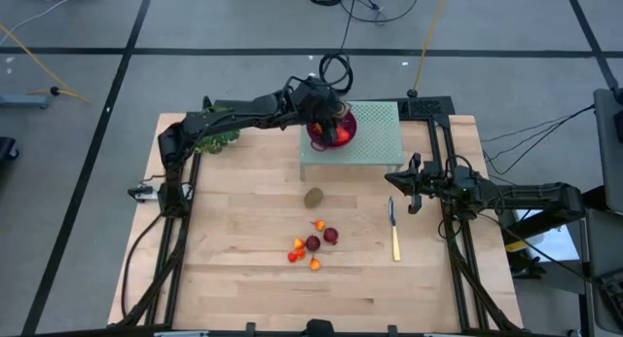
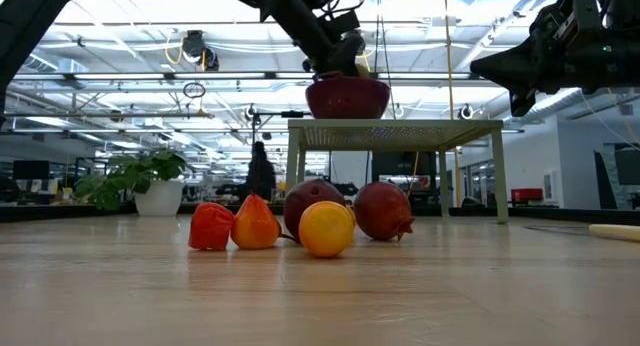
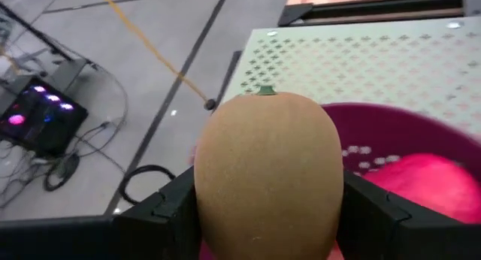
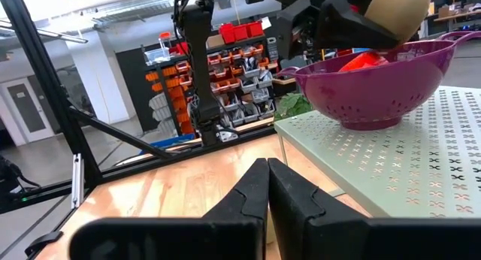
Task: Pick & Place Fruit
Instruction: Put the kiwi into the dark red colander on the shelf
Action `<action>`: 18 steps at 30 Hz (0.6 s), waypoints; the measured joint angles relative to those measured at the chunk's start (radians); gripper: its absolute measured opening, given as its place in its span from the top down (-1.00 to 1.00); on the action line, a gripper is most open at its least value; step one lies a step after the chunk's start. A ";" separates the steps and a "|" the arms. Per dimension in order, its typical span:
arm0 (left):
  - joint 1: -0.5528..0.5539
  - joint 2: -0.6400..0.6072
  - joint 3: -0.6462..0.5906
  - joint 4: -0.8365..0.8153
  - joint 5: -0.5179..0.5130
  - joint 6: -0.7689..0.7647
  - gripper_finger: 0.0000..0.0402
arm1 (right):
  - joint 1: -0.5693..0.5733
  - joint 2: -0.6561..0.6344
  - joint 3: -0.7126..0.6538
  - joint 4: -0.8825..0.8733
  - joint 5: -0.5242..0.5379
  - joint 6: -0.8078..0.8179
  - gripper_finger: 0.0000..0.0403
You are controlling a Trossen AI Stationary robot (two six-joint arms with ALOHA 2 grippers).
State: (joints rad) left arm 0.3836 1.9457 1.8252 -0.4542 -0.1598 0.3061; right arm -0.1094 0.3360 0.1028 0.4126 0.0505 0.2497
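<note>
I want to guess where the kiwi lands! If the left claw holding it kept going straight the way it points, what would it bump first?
Probably the purple colander. The left claw holds the kiwi just above its rim, with red fruit already inside. Depth is hard to judge.

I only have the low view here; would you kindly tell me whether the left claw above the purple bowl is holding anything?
Observer: Yes, the left claw grips a brown kiwi over the bowl.
Operator: Is the bowl empty?
Observer: No, an orange-red fruit already lies inside.
Operator: Any kiwi left on the table?
Observer: One kiwi on the table, between the green stand and the small fruit cluster.
</note>
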 joint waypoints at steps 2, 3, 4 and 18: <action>0.001 0.000 0.000 0.000 -0.007 0.000 -0.12 | 0.000 0.000 0.000 0.000 0.000 0.000 0.98; 0.002 0.000 0.000 0.000 -0.007 0.001 -0.13 | 0.000 0.000 0.000 0.000 0.000 0.000 0.98; 0.002 0.000 0.000 0.000 -0.007 0.005 -0.13 | 0.000 0.000 0.000 0.000 0.000 0.000 0.98; 0.000 0.000 0.000 0.002 -0.025 0.067 -0.43 | 0.000 0.000 0.000 0.000 0.000 0.000 0.98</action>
State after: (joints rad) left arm 0.3840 1.9457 1.8252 -0.4522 -0.1852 0.3731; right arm -0.1093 0.3359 0.1028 0.4126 0.0505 0.2497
